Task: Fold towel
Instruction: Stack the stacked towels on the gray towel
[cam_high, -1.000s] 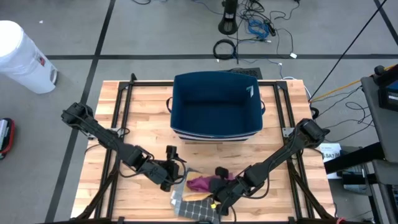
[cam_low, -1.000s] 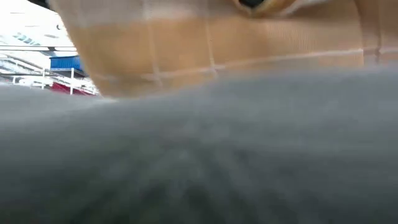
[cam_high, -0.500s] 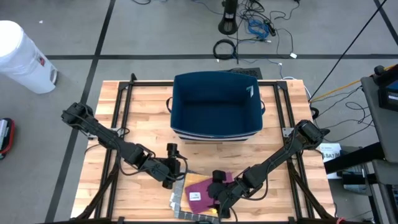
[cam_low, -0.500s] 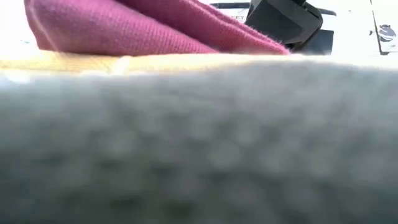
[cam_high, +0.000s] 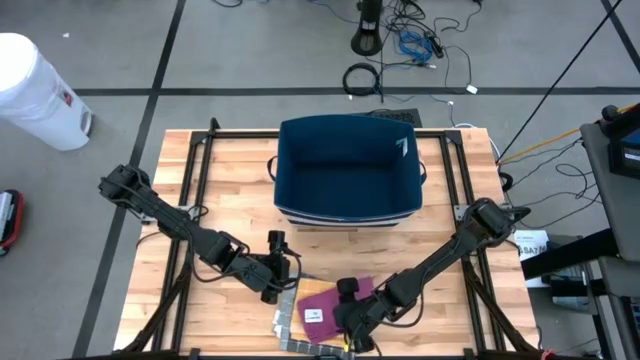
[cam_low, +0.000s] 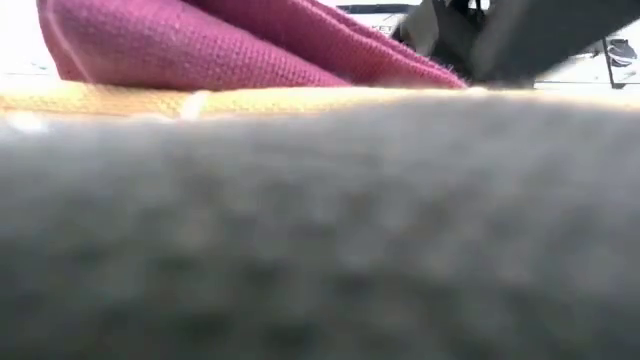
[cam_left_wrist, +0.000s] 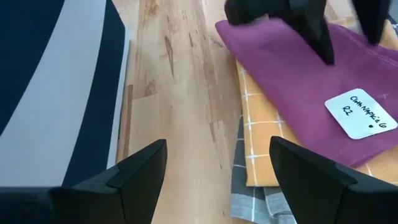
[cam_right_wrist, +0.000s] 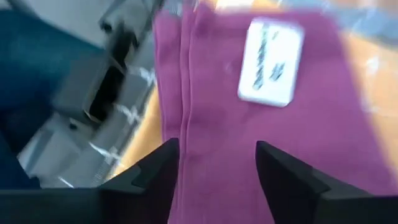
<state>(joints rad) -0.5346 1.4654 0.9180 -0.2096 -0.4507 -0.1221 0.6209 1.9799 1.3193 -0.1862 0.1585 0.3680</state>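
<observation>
Lying folded near the table's (cam_high: 180, 320) 6 o'clock edge, the purple towel (cam_high: 322, 301) tops orange and grey cloths (cam_left_wrist: 249, 180). Its white tag (cam_left_wrist: 360, 113) reads "R2". Both the left gripper (cam_high: 285, 275), at the towel's 10 o'clock, and the right gripper (cam_high: 343, 322) are open and empty.

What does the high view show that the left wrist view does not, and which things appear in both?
Only the high view shows the whole blue bin, both arms and the white container on the floor. Only the left wrist view shows the open left gripper from behind, over bare wood, and the handwriting on the white label. Both show the purple towel lying folded on the orange cloth and the right gripper at it.
</observation>
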